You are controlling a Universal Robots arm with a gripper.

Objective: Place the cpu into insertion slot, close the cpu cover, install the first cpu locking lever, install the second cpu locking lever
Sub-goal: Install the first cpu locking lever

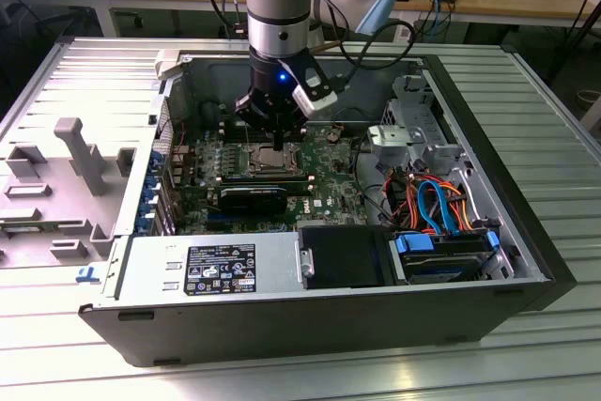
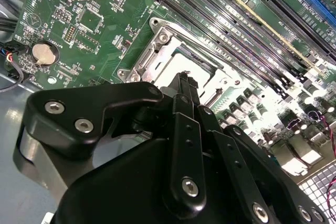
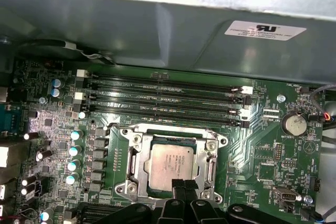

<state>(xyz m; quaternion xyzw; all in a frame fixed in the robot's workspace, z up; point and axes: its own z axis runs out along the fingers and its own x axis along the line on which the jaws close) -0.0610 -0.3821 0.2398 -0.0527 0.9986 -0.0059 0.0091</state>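
The cpu (image 3: 170, 165), a dull silver square chip, lies flat in the insertion slot (image 3: 130, 162) on the green board. The cpu cover (image 3: 211, 167), a silver frame with a square window, lies down around it. My gripper (image 3: 184, 183) hovers at the socket's edge beside the chip, its two black fingers pressed together, shut with nothing seen between them. In the second wrist view the gripper (image 2: 185, 78) points down at the insertion slot (image 2: 157, 51). In the exterior view the gripper (image 1: 279, 141) stands upright just over the cpu (image 1: 272, 161) inside the open computer case.
Long black memory slots (image 3: 163, 100) run beside the socket. A black fan shroud (image 1: 250, 199), a power supply (image 1: 216, 268) and orange and blue cables (image 1: 434, 199) fill the case. A coin battery (image 3: 293, 124) sits on the board. A grey plastic part (image 1: 77, 152) lies on the exterior view's left.
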